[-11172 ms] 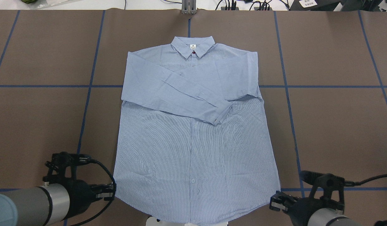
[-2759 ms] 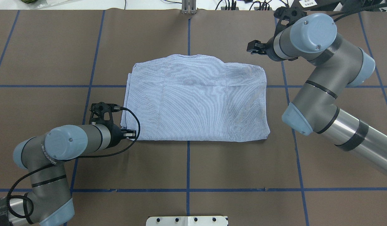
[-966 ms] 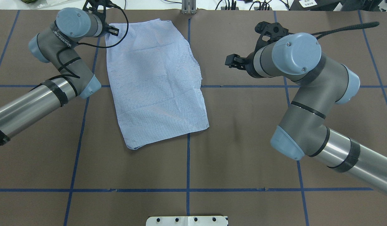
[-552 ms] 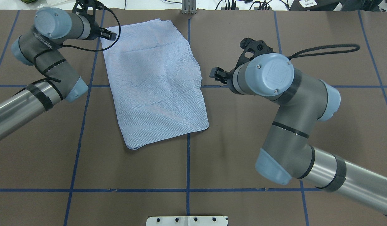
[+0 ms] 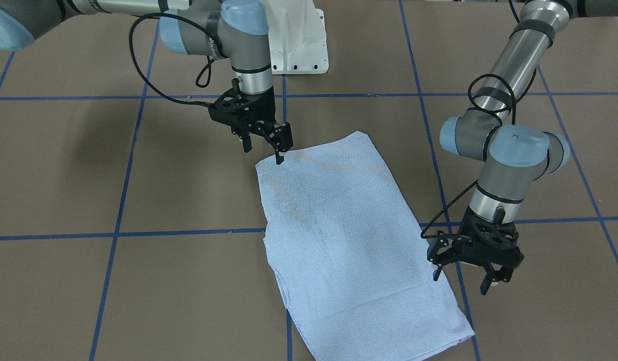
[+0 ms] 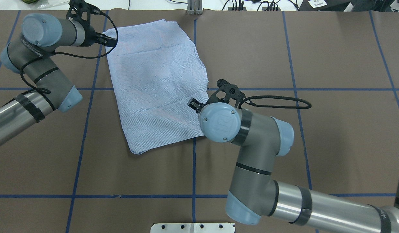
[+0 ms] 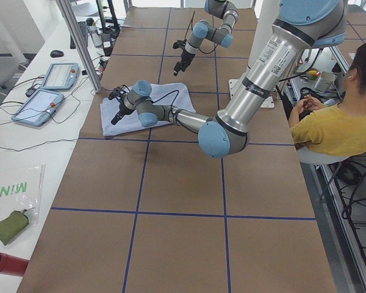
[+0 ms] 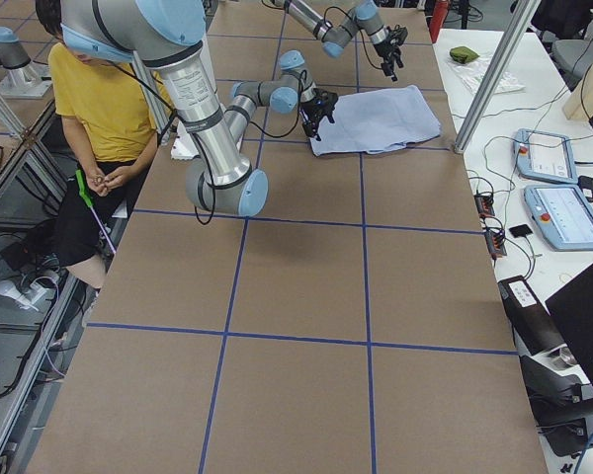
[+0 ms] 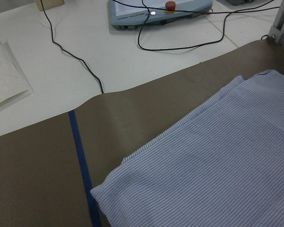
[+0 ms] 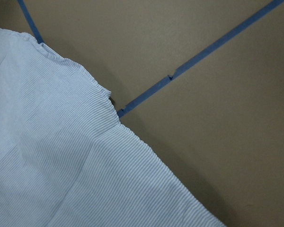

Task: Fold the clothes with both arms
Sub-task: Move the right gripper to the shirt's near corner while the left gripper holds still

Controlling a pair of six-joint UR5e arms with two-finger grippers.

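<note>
The light blue striped shirt (image 6: 160, 84) lies folded into a narrow rectangle, slightly skewed, on the brown table; it also shows in the front-facing view (image 5: 349, 240). My left gripper (image 6: 111, 37) is open and empty, hovering at the shirt's far-left corner; in the front-facing view (image 5: 460, 282) its fingers are spread just beside the cloth edge. My right gripper (image 5: 262, 153) is open, with one fingertip at the shirt's near-right corner; from overhead (image 6: 194, 104) my wrist hides that corner. The left wrist view shows a shirt corner (image 9: 132, 189). The right wrist view shows the shirt's edge (image 10: 61, 156).
Blue tape lines (image 6: 89, 106) grid the brown table cover. The white pedestal base (image 6: 193, 227) sits at the near edge. Teach pendants and cables (image 9: 156, 9) lie on the white bench past the far edge. A person in yellow (image 7: 341, 116) sits beside the robot.
The shirt was folded in half, then turned lengthwise and released. In the last second my right gripper swung in to the shirt's near-right corner. My left gripper shifted slightly along the left edge.
</note>
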